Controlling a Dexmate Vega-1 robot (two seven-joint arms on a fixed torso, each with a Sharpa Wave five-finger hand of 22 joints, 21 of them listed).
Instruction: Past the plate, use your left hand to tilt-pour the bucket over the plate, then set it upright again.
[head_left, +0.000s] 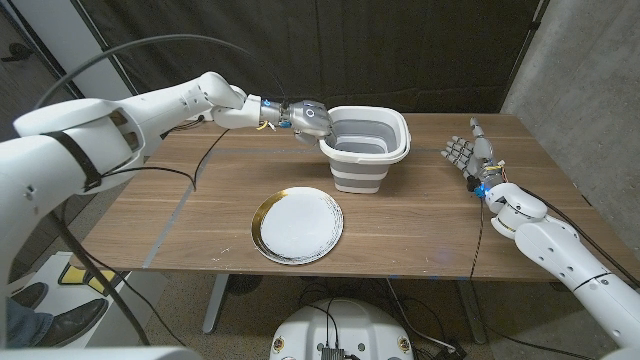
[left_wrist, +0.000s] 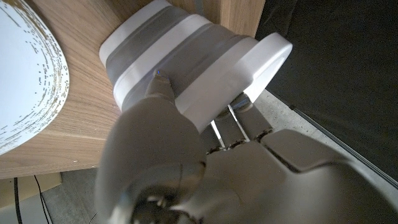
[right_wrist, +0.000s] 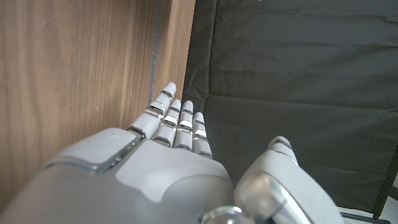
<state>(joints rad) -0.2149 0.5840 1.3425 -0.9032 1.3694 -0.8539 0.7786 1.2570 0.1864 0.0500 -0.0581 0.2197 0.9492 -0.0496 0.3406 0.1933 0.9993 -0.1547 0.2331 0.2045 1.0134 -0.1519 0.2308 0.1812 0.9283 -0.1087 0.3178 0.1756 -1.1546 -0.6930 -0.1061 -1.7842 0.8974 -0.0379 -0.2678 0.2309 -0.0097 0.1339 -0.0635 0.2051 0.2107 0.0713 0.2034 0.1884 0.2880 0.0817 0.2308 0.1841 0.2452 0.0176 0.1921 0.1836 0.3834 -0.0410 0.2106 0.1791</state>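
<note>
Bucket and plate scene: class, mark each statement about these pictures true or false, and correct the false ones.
1. The left robot hand grips the bucket at its rim. True.
2. The bucket is grey and white with nothing visible inside. True.
3. The plate lies farther from the robot than the bucket. False: the plate lies nearer the robot, with the bucket past it.
4. The right robot hand holds the plate. False: it holds nothing, its fingers extended, well to the bucket's right.
5. The plate is white with a gold rim. True.
6. The bucket lies upside down over the plate. False: it sits on the table with its opening up, apart from the plate.
</note>
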